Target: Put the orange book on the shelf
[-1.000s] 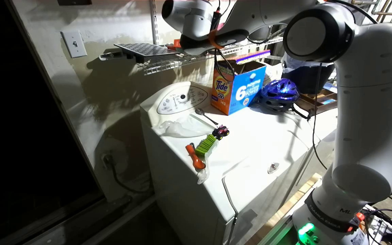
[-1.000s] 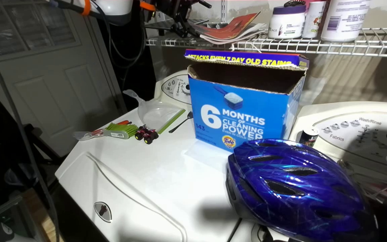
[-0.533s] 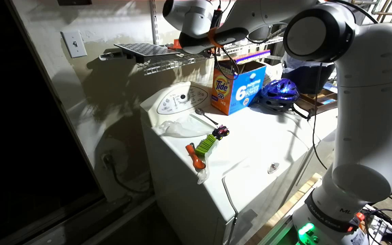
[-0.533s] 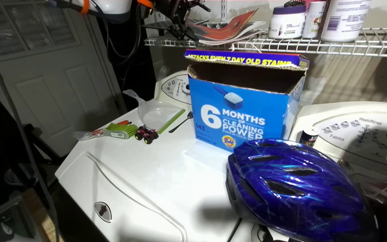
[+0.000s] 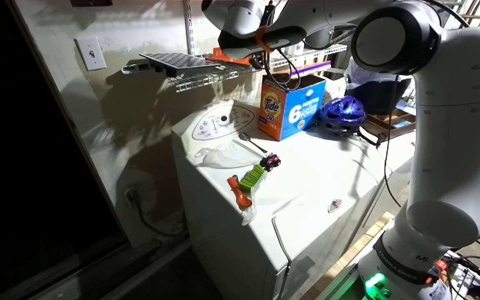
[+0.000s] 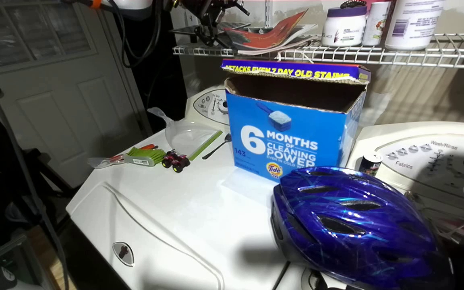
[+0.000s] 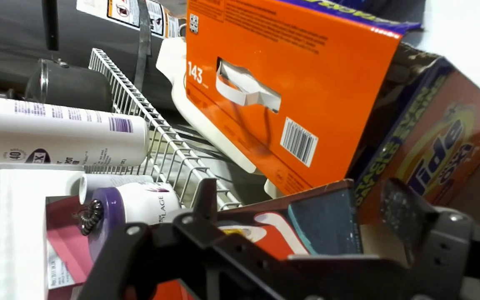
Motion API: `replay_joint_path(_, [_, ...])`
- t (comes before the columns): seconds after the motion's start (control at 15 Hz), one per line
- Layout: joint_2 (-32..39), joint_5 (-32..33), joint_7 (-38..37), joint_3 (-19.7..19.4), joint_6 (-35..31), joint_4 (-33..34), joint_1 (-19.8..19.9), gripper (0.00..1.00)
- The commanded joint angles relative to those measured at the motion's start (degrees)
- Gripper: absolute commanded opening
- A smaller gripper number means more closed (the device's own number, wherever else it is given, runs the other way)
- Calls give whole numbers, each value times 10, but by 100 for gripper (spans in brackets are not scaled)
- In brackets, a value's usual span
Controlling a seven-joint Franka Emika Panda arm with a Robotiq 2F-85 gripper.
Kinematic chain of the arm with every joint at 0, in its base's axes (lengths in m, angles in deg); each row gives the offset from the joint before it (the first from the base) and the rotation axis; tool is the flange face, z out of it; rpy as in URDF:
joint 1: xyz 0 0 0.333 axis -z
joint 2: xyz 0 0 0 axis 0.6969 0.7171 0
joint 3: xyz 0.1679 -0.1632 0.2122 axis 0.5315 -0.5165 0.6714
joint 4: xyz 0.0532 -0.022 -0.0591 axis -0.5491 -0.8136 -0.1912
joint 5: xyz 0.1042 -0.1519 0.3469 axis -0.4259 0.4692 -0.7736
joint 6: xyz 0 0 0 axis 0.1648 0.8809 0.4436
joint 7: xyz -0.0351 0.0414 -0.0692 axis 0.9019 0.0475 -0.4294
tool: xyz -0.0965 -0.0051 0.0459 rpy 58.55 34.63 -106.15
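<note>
Hovering at the wire shelf (image 6: 457, 50), the Robotiq gripper (image 7: 304, 200) has its jaws spread wide and holds nothing. In an exterior view, the orange book (image 6: 270, 39) lies on the shelf just beside it, one edge curling upward, white pages (image 6: 306, 31) showing beneath. A purple-lidded jar (image 6: 344, 31) stands near the book. Below, an opened Tide detergent box (image 6: 292, 137) rests on a white laundry appliance (image 6: 199, 217), a blue bicycle helmet (image 6: 361, 221) near the box.
</note>
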Motion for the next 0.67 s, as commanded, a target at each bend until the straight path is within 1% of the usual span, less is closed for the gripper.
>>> replay_joint_path(0.0, [-17,-32,61,7,21,3,5,100])
replay_joint_path(0.33, [-52,-82,115,13,6,-15,18,100])
replay_joint_path(0.6, [-78,-121,159,12,20,-32,21,100])
